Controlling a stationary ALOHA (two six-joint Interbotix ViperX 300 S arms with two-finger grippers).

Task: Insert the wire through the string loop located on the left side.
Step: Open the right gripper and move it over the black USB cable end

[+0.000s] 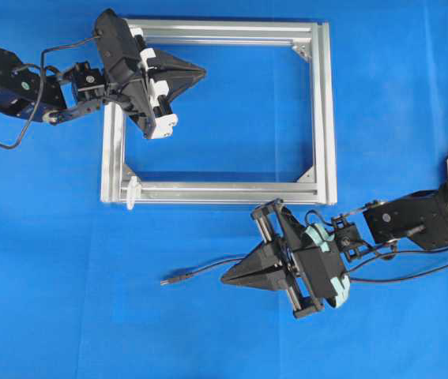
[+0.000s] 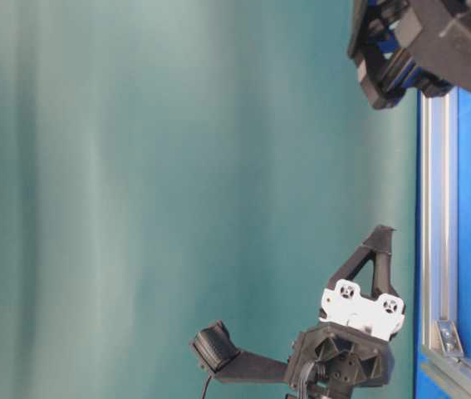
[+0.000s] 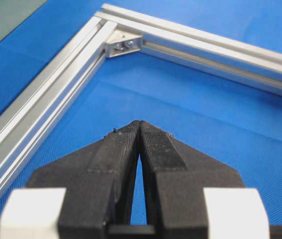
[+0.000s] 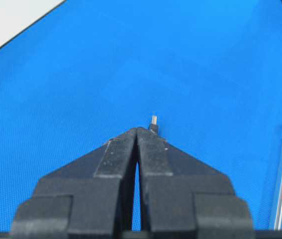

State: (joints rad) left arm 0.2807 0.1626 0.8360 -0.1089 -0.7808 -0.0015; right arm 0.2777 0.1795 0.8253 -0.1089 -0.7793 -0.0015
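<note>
The left gripper's (image 1: 200,73) fingers (image 3: 126,147) are pressed tip to tip with nothing between them, and they hang over the blue tabletop (image 1: 224,126) inside the upper left corner of the aluminium frame (image 1: 321,110), pointing toward the frame's open middle; from its wrist view a silver corner bracket (image 3: 123,44) sits ahead where two frame bars meet. The right gripper's (image 1: 227,277) fingers (image 4: 153,157) are likewise drawn fully together and hold nothing, aimed leftward below the frame's lower bar. Just beyond those tips the wire (image 1: 208,271) lies loose on the tabletop, its thin black line running out from under the right gripper to a small dark plug (image 1: 168,279) that rests well left of the fingertips; in the right wrist view the plug's pale tip (image 4: 153,120) peeks up just past the closed fingers. The string loop (image 1: 132,192) shows as a small white piece standing out from the frame's lower left corner, above and to the left of the plug and clear of it. The wire does not reach the loop. In the table-level view both grippers appear against a teal backdrop.
</note>
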